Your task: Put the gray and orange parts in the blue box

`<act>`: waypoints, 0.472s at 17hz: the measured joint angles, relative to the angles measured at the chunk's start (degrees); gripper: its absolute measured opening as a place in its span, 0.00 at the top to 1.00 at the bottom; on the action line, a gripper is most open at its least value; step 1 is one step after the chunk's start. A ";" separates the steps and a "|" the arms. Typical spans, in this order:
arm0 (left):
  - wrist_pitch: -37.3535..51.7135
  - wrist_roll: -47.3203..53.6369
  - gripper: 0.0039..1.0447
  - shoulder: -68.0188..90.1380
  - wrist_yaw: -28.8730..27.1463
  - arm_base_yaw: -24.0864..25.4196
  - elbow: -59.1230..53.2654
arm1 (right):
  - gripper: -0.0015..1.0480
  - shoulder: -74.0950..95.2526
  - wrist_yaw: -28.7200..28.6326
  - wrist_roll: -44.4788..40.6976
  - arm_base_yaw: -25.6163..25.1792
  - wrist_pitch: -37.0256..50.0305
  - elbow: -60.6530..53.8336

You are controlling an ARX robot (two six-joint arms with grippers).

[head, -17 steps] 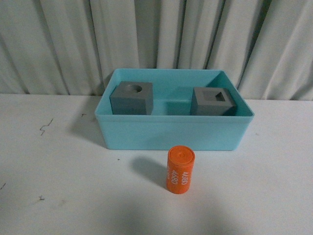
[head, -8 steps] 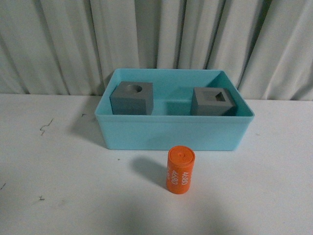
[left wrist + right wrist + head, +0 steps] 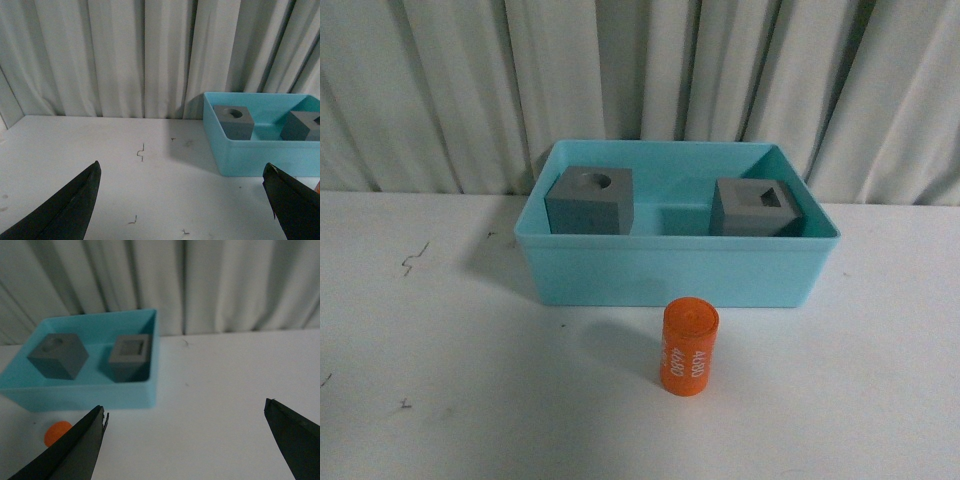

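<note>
Our left hand [image 3: 180, 205] and right hand [image 3: 182, 445] hang over the table [image 3: 440, 350], both spread wide (holding nothing). The round-hole cube [image 3: 589, 200] and square-hole cube [image 3: 757, 208] sit in the box [image 3: 670, 270] near the far edge; the cylinder [image 3: 689, 346] stands just outside.

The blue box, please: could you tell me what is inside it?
A gray cube with a round hole and one with a square hole. The box's front wall hides their bases.

Cubes [image 3: 588, 200] [image 3: 757, 207] sit in box [image 3: 670, 270], cylinder [image 3: 689, 347] before it.
</note>
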 joint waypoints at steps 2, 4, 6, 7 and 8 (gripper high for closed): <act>-0.02 0.00 0.06 0.00 0.00 0.00 0.02 | 0.06 4.50 -2.03 -1.77 1.90 1.27 2.25; -0.02 0.02 0.06 0.00 0.00 0.00 0.02 | 0.06 14.38 -5.97 -7.58 9.66 1.46 3.76; -0.02 0.00 0.06 0.00 0.00 0.00 0.02 | 0.06 20.90 -6.49 -11.96 18.43 3.76 4.55; -0.02 0.02 0.06 0.00 0.00 0.00 0.02 | 0.06 24.30 -5.66 -12.94 21.66 6.03 5.86; -0.02 0.02 0.06 0.00 0.00 0.00 0.02 | 0.06 28.06 -3.65 -13.27 23.54 8.07 7.26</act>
